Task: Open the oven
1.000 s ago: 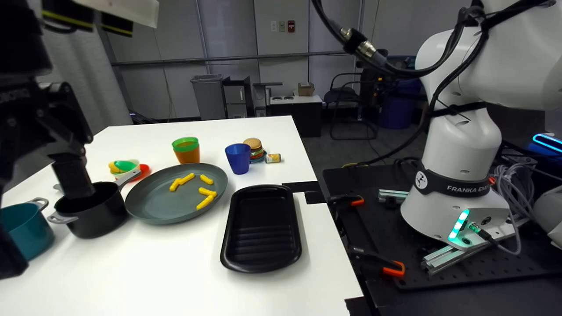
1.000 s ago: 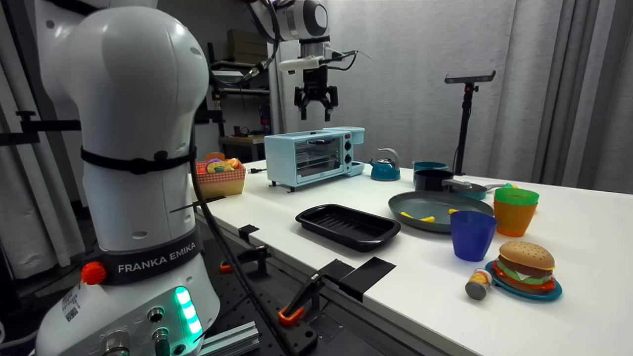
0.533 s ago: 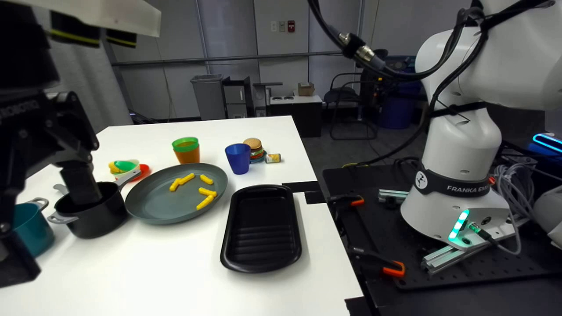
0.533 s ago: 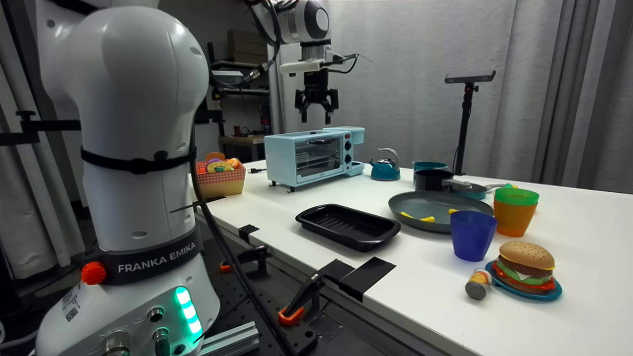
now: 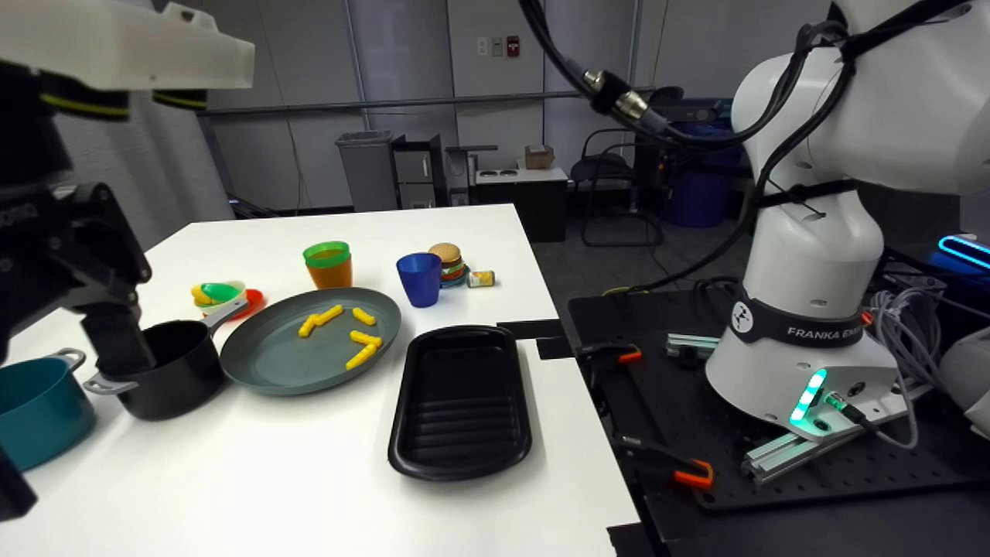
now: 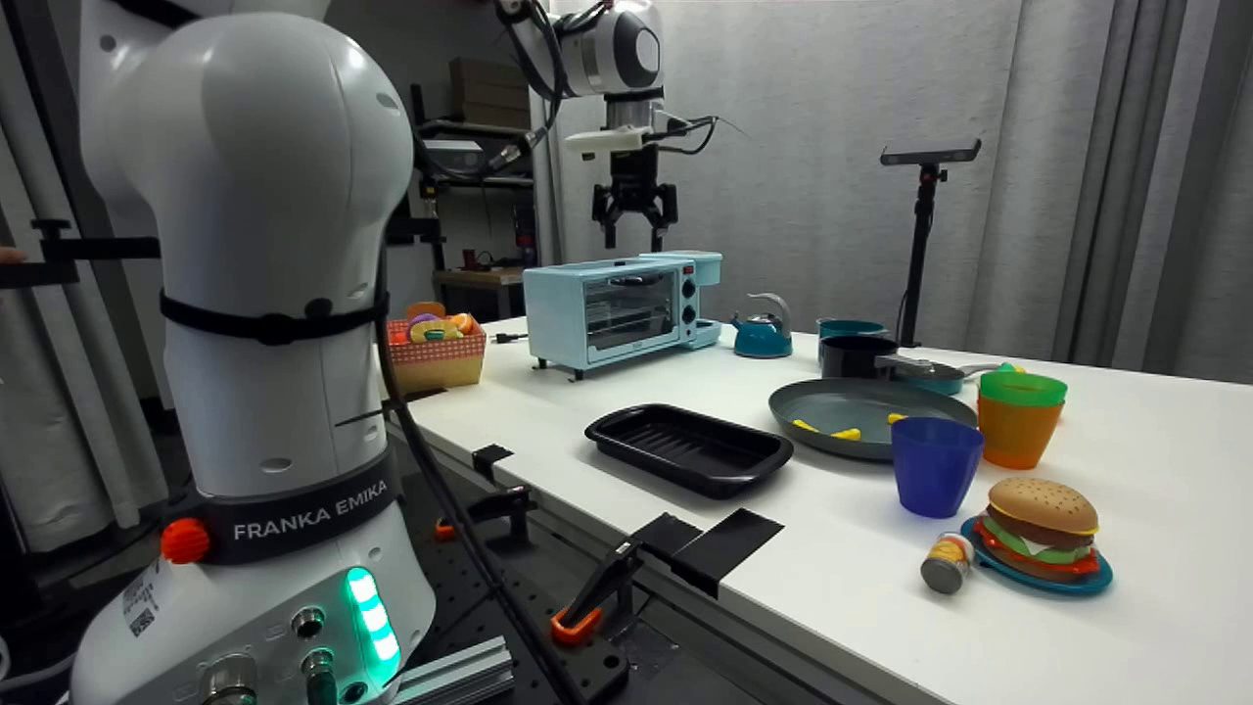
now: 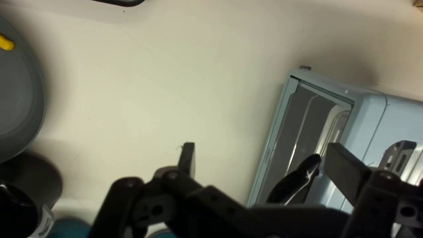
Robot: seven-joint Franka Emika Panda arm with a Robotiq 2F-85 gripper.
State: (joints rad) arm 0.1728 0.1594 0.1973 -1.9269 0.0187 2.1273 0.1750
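Observation:
The oven (image 6: 558, 318) is a light-blue toaster oven at the far side of the white table in an exterior view. Its glass door (image 6: 626, 318) looks shut, with a dark handle (image 6: 638, 280) along the top. My gripper (image 6: 633, 238) is open and empty, pointing down, above the oven. In the wrist view the gripper (image 7: 264, 158) has its fingers wide apart. There the oven (image 7: 358, 112) lies at the right, and its black handle (image 7: 294, 181) shows between the fingers, nearer the right one. The handle's lower part is hidden by the gripper. The gripper (image 5: 66, 418) also shows in an exterior view without the oven.
A teal kettle (image 6: 764, 340) and a basket of toy food (image 6: 431, 372) flank the oven. A black baking tray (image 6: 690, 446), a grey pan (image 6: 861, 411), a black pot (image 5: 170, 379), cups and a toy burger (image 6: 1043, 524) stand on the table (image 5: 255, 480).
My gripper has moved down a little over the last second, and slightly to the right in the exterior view with the oven. It stays open. The oven and other things have not moved.

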